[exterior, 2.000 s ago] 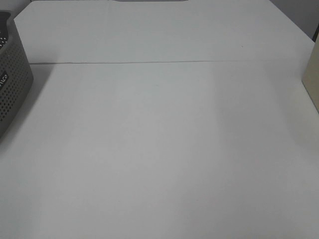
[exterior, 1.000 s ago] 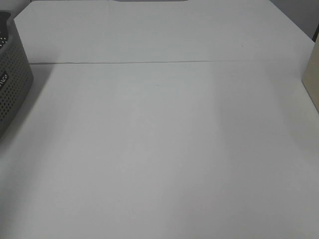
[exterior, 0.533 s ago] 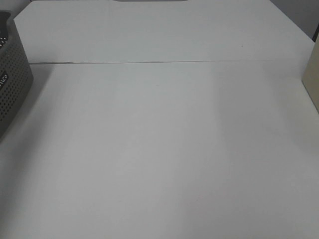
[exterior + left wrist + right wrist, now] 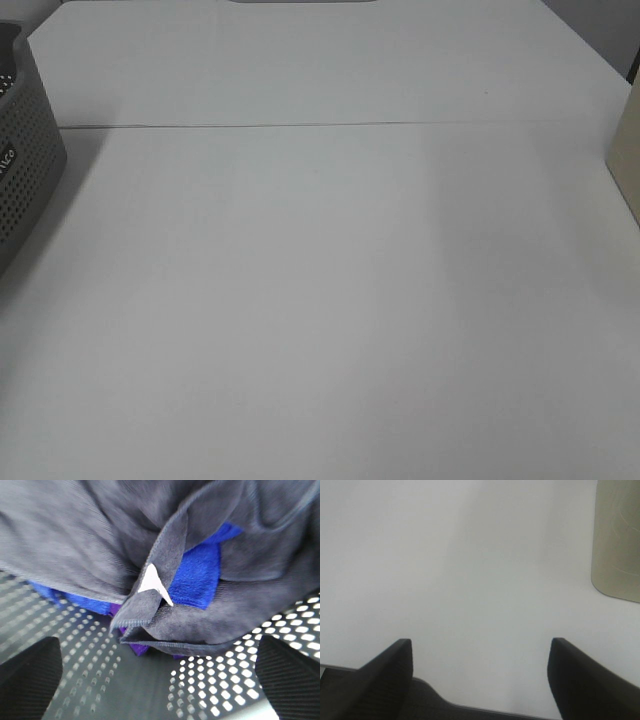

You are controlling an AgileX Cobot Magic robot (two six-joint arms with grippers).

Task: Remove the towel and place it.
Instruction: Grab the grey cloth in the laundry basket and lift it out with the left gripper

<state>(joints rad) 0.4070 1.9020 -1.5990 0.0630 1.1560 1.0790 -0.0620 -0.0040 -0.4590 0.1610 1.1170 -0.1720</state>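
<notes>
The towel (image 4: 90,540) is a dark grey plush cloth, bunched in folds inside the grey perforated basket (image 4: 210,680); it shows only in the left wrist view. A small white tag (image 4: 152,580) sticks out at a folded hem. My left gripper (image 4: 156,645) hovers over the towel's folded edge, open, its two fingers wide apart with nothing between them. My right gripper (image 4: 481,642) is open above the bare white table (image 4: 470,555). Neither arm appears in the exterior high view.
A bright blue cloth (image 4: 197,575) and a bit of purple cloth (image 4: 137,647) lie under the towel. The basket (image 4: 25,170) stands at the table's left edge. A beige object (image 4: 628,150) sits at the right edge, also near my right gripper (image 4: 617,540).
</notes>
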